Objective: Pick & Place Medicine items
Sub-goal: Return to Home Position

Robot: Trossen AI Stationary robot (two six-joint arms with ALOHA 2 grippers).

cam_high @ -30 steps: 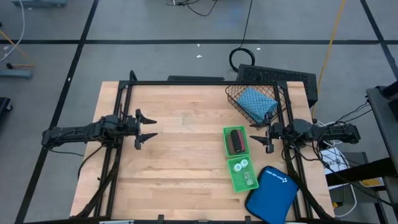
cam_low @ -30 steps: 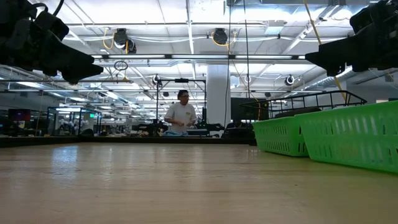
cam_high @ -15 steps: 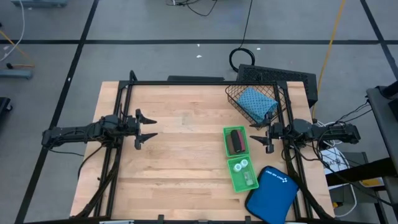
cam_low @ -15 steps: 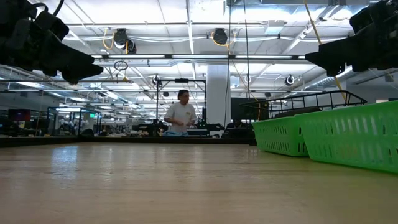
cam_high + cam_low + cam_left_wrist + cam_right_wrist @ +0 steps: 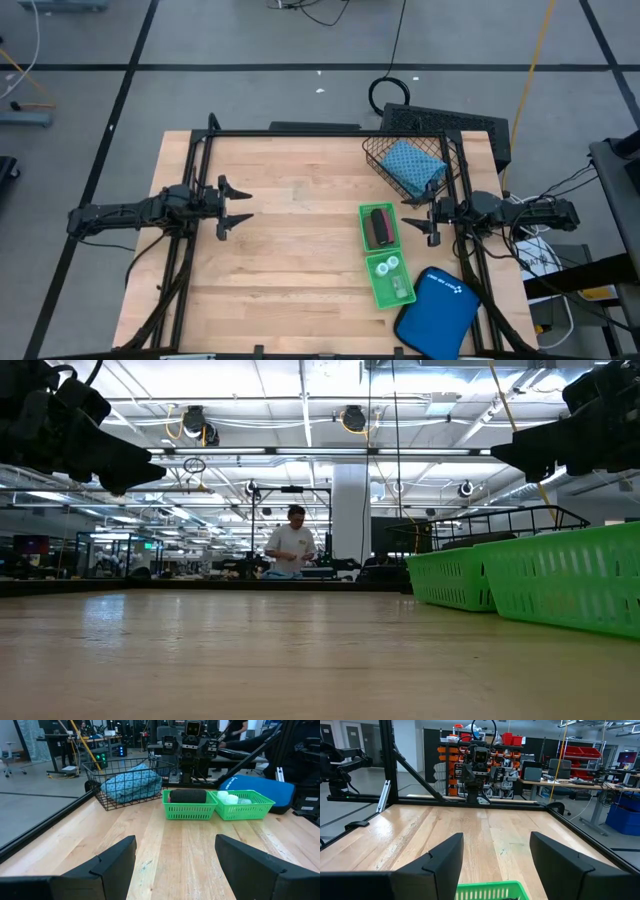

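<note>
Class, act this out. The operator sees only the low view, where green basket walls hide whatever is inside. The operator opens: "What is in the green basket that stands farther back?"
Observer: The left wrist view shows over the wall of that green basket. A dark roll lies inside.
Operator: And the nearer one?
Observer: The second green basket holds small white bottles.
Operator: Is either gripper carrying anything?
Observer: No. From above, the left gripper and the right gripper are both open and empty. Each is at its own side of the table.
</note>
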